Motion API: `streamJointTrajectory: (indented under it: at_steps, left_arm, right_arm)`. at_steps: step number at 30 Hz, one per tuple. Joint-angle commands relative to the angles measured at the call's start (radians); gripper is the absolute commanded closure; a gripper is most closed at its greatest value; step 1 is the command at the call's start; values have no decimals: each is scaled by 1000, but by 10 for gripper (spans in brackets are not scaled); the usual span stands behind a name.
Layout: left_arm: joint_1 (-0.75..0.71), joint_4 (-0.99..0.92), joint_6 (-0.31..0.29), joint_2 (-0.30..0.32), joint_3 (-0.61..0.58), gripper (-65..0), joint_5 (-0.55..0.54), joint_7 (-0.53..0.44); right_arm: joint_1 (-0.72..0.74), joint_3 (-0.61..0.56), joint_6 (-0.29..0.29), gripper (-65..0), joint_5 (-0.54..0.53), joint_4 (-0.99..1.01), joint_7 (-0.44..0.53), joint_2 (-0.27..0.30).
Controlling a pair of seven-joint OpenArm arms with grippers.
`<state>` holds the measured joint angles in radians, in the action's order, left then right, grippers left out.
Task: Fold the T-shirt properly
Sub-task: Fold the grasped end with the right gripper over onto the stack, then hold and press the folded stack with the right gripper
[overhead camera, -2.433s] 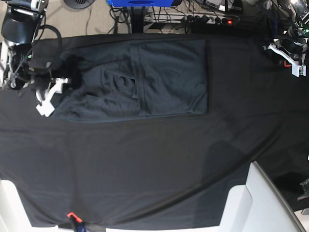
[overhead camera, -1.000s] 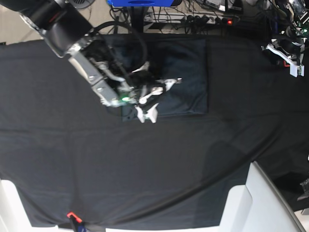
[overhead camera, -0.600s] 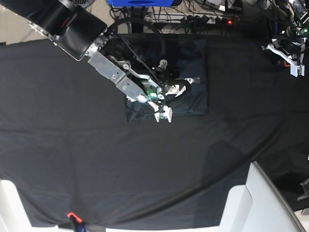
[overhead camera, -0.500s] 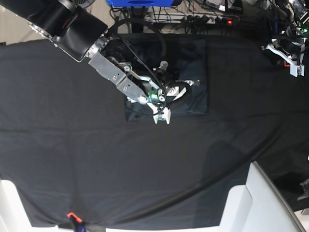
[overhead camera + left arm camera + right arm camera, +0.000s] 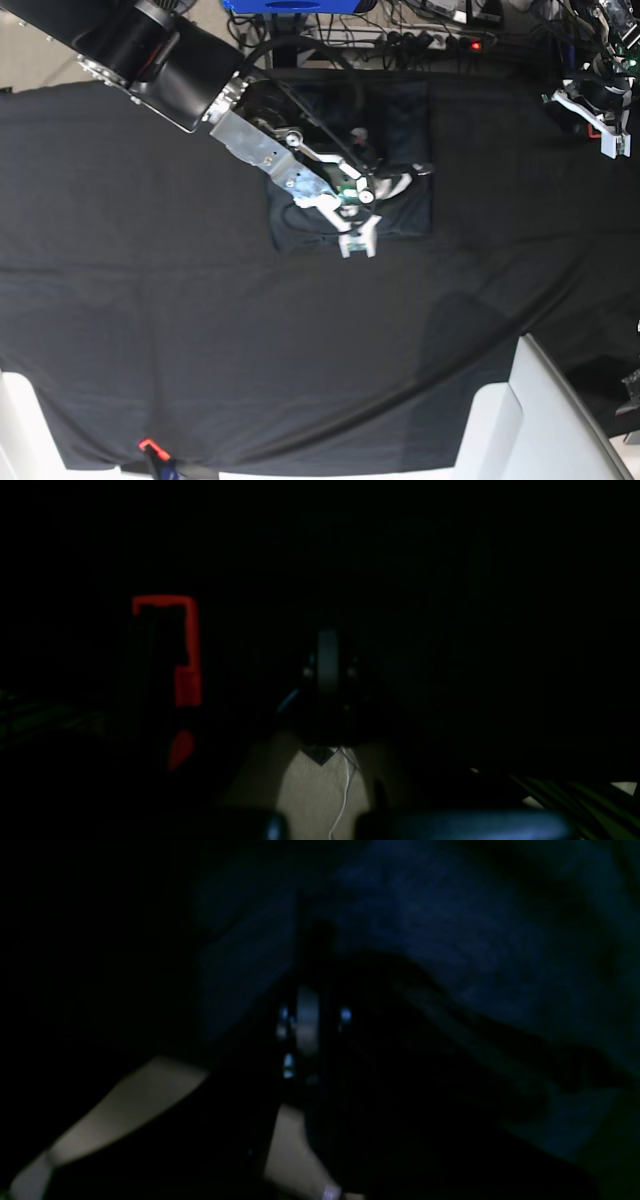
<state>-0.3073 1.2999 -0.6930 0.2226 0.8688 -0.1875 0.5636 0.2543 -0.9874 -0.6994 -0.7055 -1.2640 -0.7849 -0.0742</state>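
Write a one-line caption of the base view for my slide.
Right hand over the folded T-shirt on the black tablecloth; left hand parked.

Black tablecloth (image 5: 200, 330) over table; cables (image 5: 420, 40) behind; beige floor (image 5: 150, 45).

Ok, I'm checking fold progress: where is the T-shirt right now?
In the base view the T-shirt lies folded on the black tablecloth, upper centre near the far edge, under the right gripper.

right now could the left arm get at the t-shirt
Probably not without a long reach: the left tool sits at the tablecloth's far edge, and the right arm lies across the T-shirt.
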Motion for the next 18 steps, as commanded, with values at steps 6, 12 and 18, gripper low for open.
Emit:
streamJointTrajectory:
  at_steps: [6,12,18]
  left_arm:
    - [0,13,-5,19,5,0,-11,-20]
    - [0,13,-5,19,5,0,-11,-20]
    - [0,13,-5,19,5,0,-11,-20]
  right_arm:
    - [26,3,1,-6,-9,-9,66,-17]
    - [26,3,1,-6,-9,-10,94,-31]
    - [40,-72,1,-6,-9,-10,138,-31]
